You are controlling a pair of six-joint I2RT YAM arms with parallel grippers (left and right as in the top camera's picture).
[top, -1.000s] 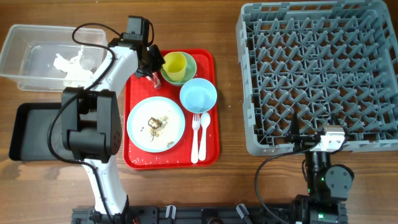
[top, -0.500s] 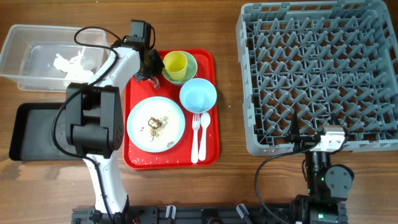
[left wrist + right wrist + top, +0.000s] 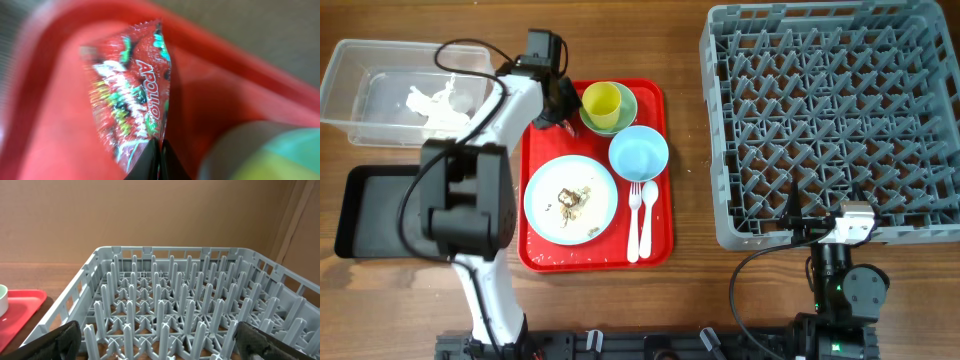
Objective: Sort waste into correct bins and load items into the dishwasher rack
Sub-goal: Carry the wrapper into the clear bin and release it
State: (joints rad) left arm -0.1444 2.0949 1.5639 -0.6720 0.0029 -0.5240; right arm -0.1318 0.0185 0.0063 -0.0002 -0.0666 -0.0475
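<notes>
The grey dishwasher rack fills the tabletop's far right corner. At its near edge sits the right gripper, jaws spread wide, holding nothing. The red serving tray lies left of centre, and the clear tub in the far left corner holds napkins. At the tray's far left corner, beside the yellow cup, the left gripper is clamped on the red wrapper.
</notes>
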